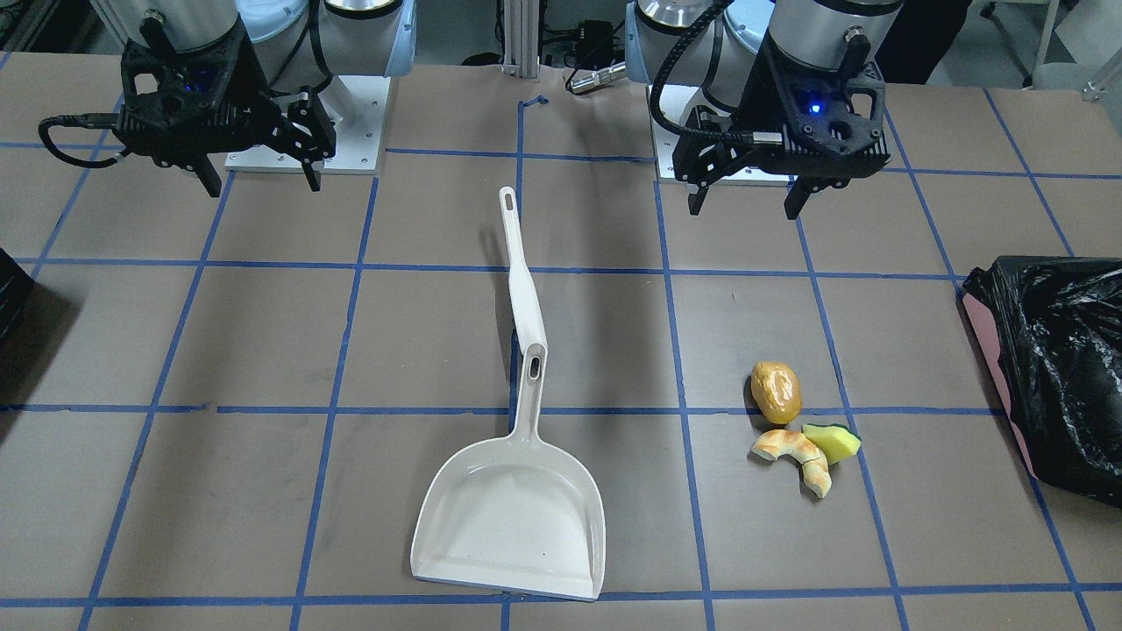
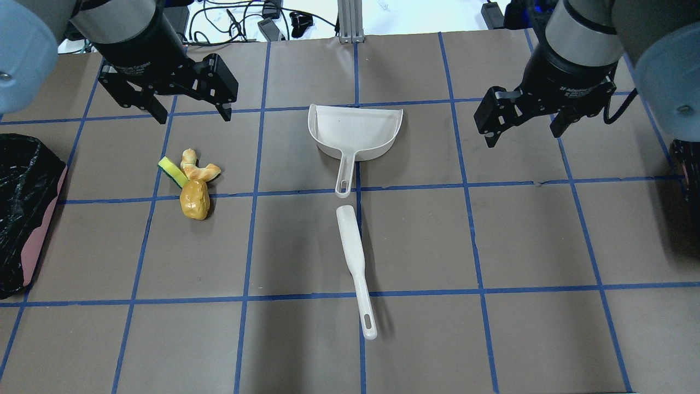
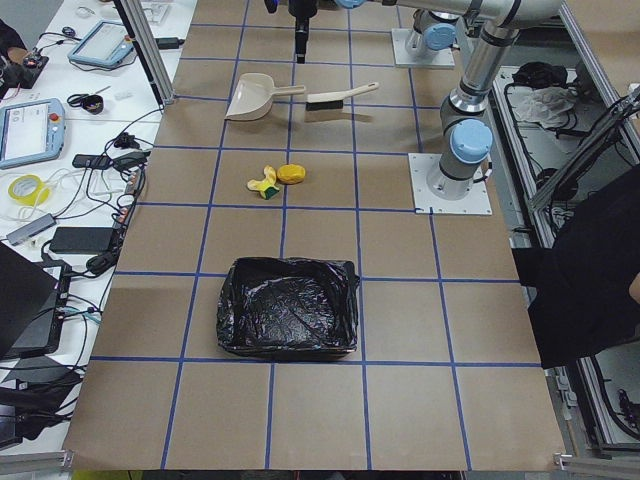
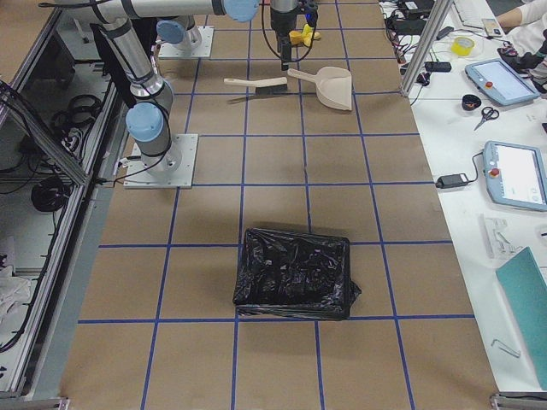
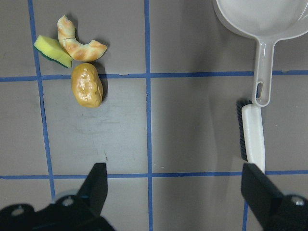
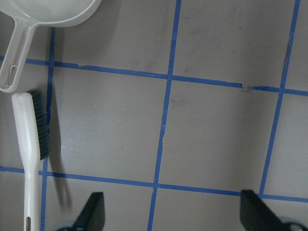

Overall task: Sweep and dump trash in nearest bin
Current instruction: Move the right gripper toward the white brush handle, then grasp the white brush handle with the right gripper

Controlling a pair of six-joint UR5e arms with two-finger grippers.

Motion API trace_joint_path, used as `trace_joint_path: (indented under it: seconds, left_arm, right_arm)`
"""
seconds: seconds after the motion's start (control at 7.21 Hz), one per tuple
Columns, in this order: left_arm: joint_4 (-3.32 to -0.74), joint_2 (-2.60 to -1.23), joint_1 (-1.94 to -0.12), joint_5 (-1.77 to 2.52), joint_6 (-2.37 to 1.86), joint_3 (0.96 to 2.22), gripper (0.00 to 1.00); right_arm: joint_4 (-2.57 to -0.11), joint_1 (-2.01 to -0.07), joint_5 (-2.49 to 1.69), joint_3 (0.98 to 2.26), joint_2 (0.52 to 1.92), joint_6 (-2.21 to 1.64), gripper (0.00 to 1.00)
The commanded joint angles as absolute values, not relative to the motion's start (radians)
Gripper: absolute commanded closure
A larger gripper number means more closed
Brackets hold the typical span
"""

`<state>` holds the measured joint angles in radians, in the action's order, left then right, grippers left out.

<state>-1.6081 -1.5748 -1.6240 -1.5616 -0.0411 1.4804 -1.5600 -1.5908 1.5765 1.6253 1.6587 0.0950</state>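
The trash lies in a tight cluster: an orange-yellow oval (image 1: 776, 392) (image 2: 195, 201), a beige croissant piece (image 1: 793, 456) (image 5: 79, 43) and a yellow-green wedge (image 1: 833, 441) (image 5: 52, 52). The bin (image 1: 986, 342) (image 2: 46, 219), pink-sided with a black bag, stands at the table edge beyond the trash. My left gripper (image 2: 193, 116) (image 1: 745, 209) hovers open and empty above the table, near the trash. My right gripper (image 2: 523, 137) (image 1: 261, 186) hovers open and empty on the other side.
A white dustpan (image 2: 355, 128) (image 1: 517, 517) lies mid-table, its handle toward a white brush (image 2: 353, 246) (image 1: 523, 280) that lies in line with it. A plain dark container (image 2: 690, 164) (image 4: 295, 273) stands at the table's right end.
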Motion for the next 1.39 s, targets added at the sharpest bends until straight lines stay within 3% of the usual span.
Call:
trace_joint_path:
  seconds: [0.0,0.56,0.97,1.25]
  left_arm:
    - [-1.605,-1.574,-1.623,-1.563,-0.038,1.482,0.00]
    - [-1.603,-1.574,-1.620,-1.560,-0.038,1.479,0.00]
    - [-1.603,-1.569,-1.620,-1.583,-0.038,1.480,0.00]
    - [-1.603,-1.569,-1.617,-1.580,-0.038,1.480,0.00]
  right_arm:
    - [-1.563,-1.655,1.565,1.635,1.645,0.069,0.00]
    - [-1.629,-1.836,1.513,1.767,1.638,0.054,0.00]
    - [-1.872,-1.968,1.516,1.966,1.635,-0.078,0.00]
    - [-1.965,-2.054,1.529,2.005,1.574,-0.112,0.00]
